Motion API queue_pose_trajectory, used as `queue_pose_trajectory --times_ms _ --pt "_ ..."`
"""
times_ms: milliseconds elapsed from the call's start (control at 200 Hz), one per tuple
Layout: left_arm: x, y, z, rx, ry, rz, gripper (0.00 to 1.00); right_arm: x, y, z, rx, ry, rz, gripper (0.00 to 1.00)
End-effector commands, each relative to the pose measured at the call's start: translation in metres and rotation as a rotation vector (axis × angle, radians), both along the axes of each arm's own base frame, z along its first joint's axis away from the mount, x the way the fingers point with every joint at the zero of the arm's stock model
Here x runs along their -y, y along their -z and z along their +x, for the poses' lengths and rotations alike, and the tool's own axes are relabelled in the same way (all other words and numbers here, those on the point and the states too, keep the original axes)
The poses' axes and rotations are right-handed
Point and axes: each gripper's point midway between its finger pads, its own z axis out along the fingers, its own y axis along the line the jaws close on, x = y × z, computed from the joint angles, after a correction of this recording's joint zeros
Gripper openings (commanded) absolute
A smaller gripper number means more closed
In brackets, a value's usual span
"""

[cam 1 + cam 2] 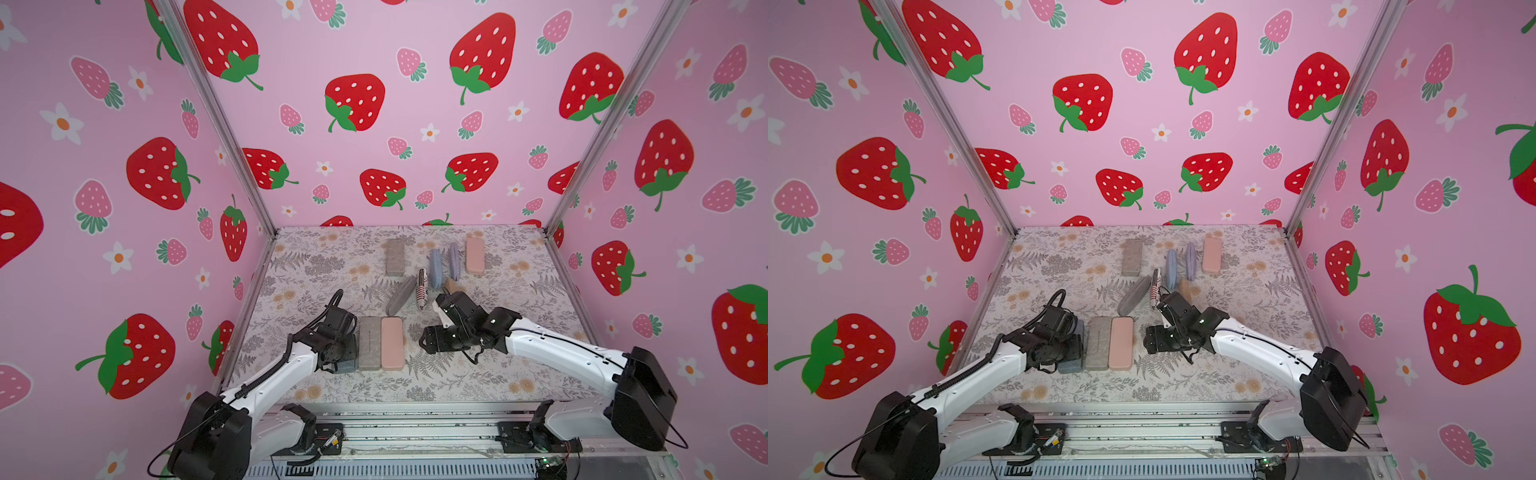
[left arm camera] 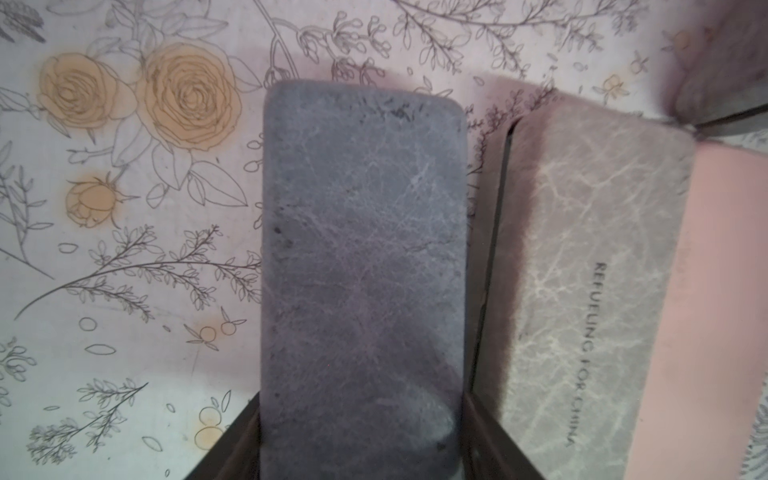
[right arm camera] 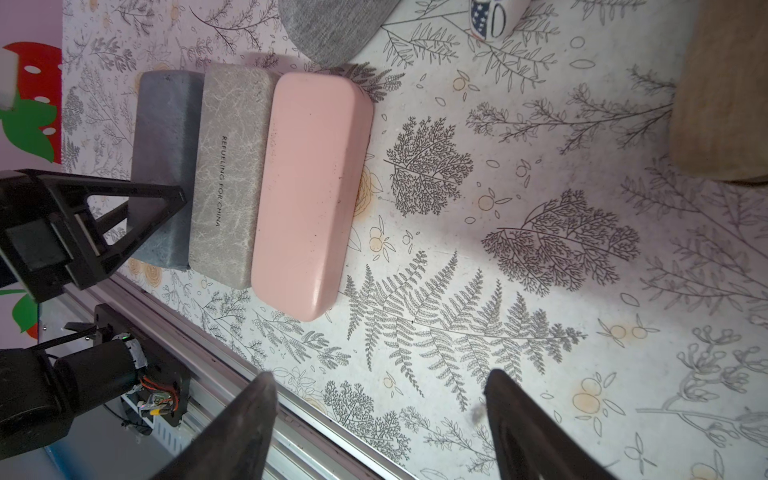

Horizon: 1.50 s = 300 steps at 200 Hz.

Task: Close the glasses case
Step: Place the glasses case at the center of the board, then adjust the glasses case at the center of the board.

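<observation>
A dark blue-grey glasses case [image 2: 361, 228] lies flat on the floral table, lid down, at the front left. My left gripper [image 2: 361, 401] is shut on its near end, one finger pressed on each long side. In both top views the arm covers most of the case, and only a corner [image 1: 347, 366] [image 1: 1070, 365] shows. The right wrist view shows the case [image 3: 162, 137] with the left gripper [image 3: 141, 208] astride it. My right gripper [image 3: 378, 386] [image 1: 426, 340] hangs open and empty over bare table, to the right of the row of cases.
A grey marbled case [image 1: 369, 343] touches the dark case's right side, and a pink case [image 1: 392, 343] lies against that. Further back lie a grey soft pouch [image 1: 401, 296], a patterned pouch [image 1: 422, 289], two blue pouches [image 1: 435, 268], a brownish case [image 1: 395, 257] and another pink case [image 1: 475, 254]. The metal rail [image 1: 415, 409] marks the front edge.
</observation>
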Motion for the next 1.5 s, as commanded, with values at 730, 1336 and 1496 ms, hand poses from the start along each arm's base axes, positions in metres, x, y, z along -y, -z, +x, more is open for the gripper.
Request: queue_pose_trajectory --times_ms 730,1336,1496 --pt "-0.001 -0.002 0.008 0.017 -0.019 0.019 0.84 -0.027 -0.036 0.031 0.087 -0.047 -0.025 0.82" --pt "0.018 0.004 0.029 0.015 0.014 -0.026 0.79 -0.058 -0.038 0.216 0.18 0.028 -0.12 0.99" --pt "0.023 0.003 0.035 0.02 0.017 -0.044 0.77 -0.066 -0.022 0.257 0.195 0.049 -0.087 0.99"
